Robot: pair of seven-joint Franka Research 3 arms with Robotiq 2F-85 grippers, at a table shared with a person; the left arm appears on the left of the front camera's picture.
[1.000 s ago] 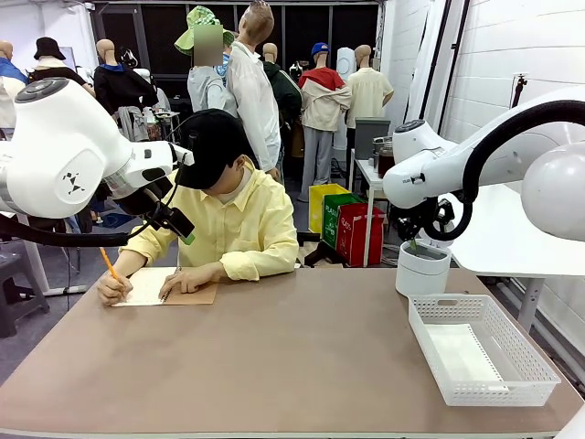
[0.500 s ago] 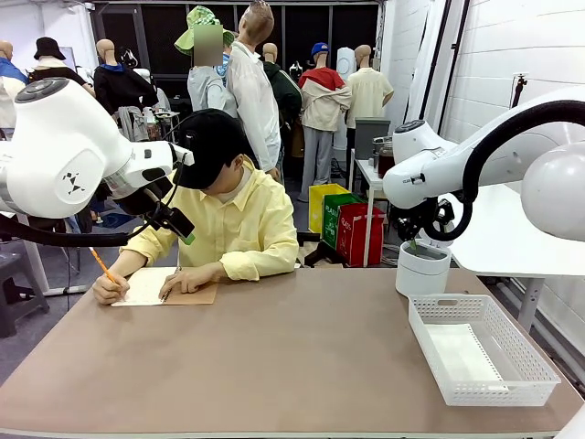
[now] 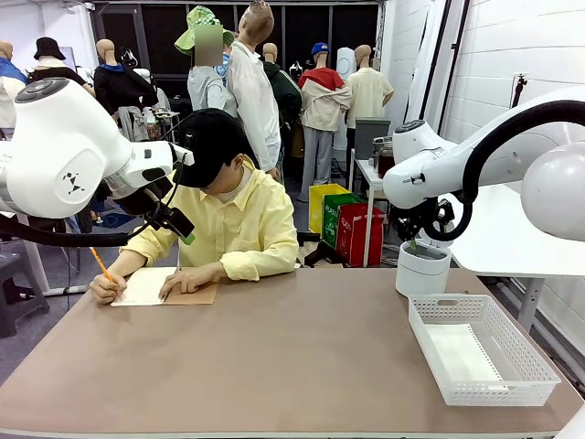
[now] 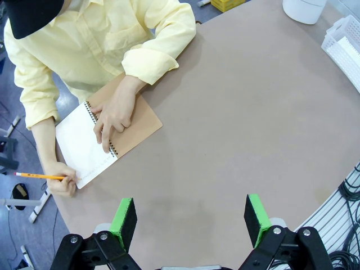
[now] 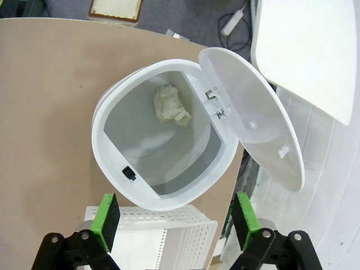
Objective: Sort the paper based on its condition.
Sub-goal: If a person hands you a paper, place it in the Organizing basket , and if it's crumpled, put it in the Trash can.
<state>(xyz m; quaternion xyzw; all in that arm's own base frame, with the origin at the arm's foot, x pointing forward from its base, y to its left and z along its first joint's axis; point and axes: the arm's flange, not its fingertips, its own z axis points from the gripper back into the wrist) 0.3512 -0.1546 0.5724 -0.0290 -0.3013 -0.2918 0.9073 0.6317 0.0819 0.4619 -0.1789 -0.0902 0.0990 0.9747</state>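
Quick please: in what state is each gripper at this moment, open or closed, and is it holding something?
Left gripper: open, holding nothing, above the table.
Right gripper: open, holding nothing, above the open white bin.

A person in a yellow shirt (image 3: 242, 224) bent over a spiral notebook (image 3: 146, 285) on the brown table (image 3: 302, 366), pencil (image 4: 39, 176) at its page.

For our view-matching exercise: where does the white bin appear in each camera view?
Front view: white bin right of centre, just beyond the basket.
Left wrist view: top edge, toward the right.
Right wrist view: centre, lid open.
Shared landmark: the white basket beside it.
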